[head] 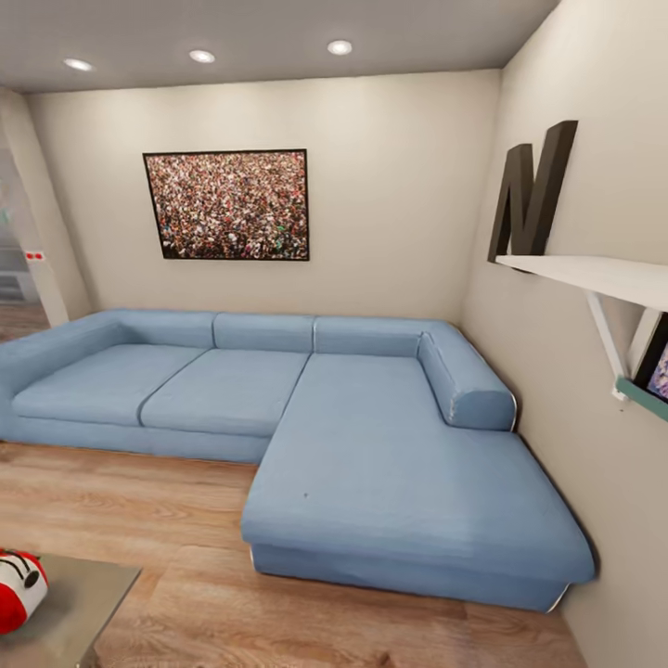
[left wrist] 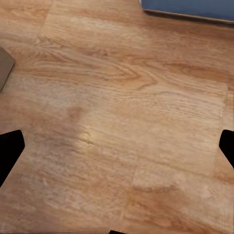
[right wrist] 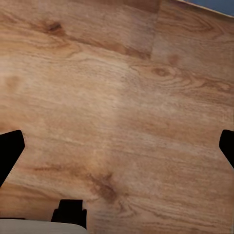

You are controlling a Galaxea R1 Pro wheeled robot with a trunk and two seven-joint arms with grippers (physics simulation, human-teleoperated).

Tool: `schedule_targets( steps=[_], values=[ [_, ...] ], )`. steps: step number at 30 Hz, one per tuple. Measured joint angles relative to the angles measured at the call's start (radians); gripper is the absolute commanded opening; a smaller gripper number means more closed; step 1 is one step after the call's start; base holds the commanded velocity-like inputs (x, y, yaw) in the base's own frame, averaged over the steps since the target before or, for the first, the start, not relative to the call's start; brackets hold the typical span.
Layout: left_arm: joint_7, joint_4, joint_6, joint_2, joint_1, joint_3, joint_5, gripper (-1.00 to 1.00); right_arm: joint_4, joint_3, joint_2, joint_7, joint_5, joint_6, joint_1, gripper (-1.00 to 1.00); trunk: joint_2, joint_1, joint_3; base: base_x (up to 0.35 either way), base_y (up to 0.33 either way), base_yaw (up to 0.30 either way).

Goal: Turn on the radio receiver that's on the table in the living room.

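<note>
Seen at the lower left border of the head view: the radio receiver (head: 17,586), red with a white band and a dark round dial, cut off by the frame. Rests on the grey glossy counter (head: 79,603), close to the corner that points toward the blue sofa (head: 371,464) – only this corner of the counter in sight. Wood plank floor (head: 167,520) between counter and sofa, so well apart from the sofa.

Left end effector (left wrist: 117,146): dark fingertips (left wrist: 9,148) at both sides of the wrist view, spread wide, nothing between them but floor. Right end effector (right wrist: 117,146): same posture, spread wide, holding nothing, over bare floor.

Probably a light, stiff little box with a smooth shell (judged from the look only). On such a glossy top, likely to slide away under a sideways push. No need to lift it – better to press from above, or to steady the body at its rounded sides with one end effector while touching the dial. Thin handle not clearly visible here; probably too weak for a hold. Exact position of the switch impossible to tell from these views.
</note>
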Motion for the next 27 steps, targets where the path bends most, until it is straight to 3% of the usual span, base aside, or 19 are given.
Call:
schedule_targets(
  steps=[27],
  values=[
    [-0.001, 0.000, 0.000, -0.001, 0.000, -0.001, -0.002, 1.00, 0.000, -0.001, 0.000, 0.000, -0.002, 0.000, 0.000, 1.00, 0.000, 0.000, 0.000, 0.000, 0.000, 0.297]
  ],
)
